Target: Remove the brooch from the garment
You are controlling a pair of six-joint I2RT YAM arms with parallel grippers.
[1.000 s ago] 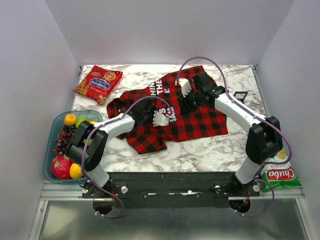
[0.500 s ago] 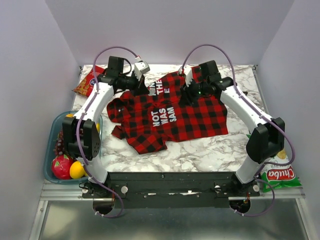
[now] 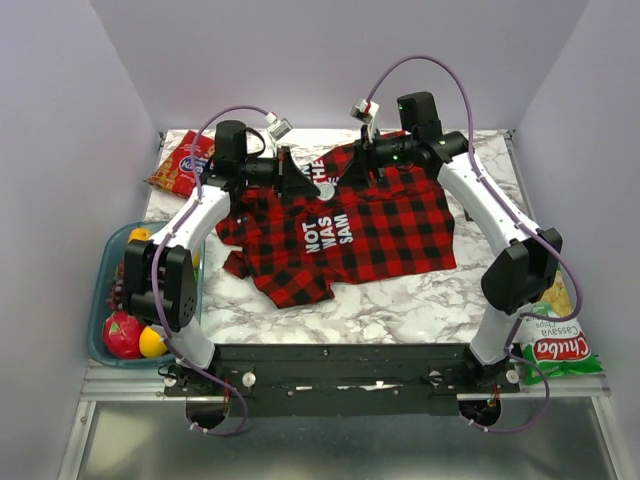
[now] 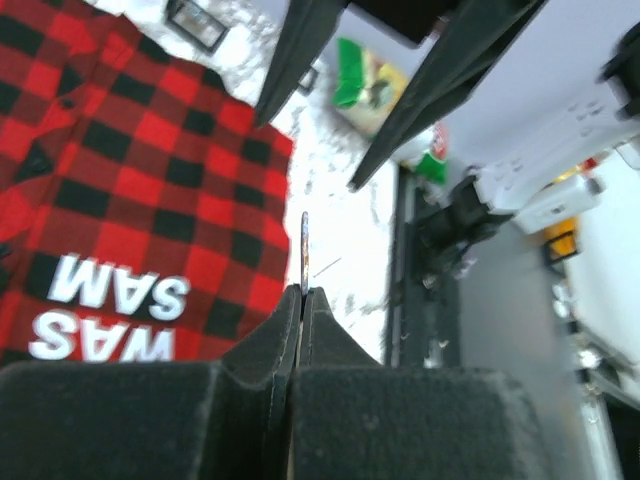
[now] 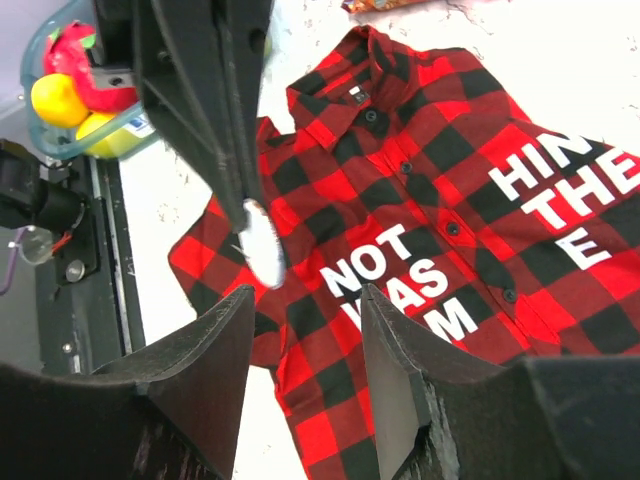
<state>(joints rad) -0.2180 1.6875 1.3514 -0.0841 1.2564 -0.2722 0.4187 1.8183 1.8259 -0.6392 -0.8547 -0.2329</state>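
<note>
The red-and-black checked shirt (image 3: 385, 225) lies flat on the marble table, and also shows in the left wrist view (image 4: 130, 170) and the right wrist view (image 5: 430, 190). My left gripper (image 3: 312, 185) hovers over the shirt's upper left part, shut on the brooch (image 3: 325, 188). The brooch is a small silvery disc, seen edge-on between the closed tips (image 4: 304, 245). It shows as a pale blurred disc in the right wrist view (image 5: 263, 245). My right gripper (image 3: 370, 165) is open and empty, raised over the shirt's upper middle, facing the left gripper.
A red snack packet (image 3: 185, 165) lies at the back left. A blue tray (image 3: 104, 285) of fruit stands at the left edge. A green chips packet (image 3: 555, 350) lies at the front right. A small black-framed item (image 4: 195, 22) lies on the marble beyond the shirt.
My left gripper has risen higher over the shirt's upper part, with the disc in its tips. My right gripper has risen higher above the shirt.
</note>
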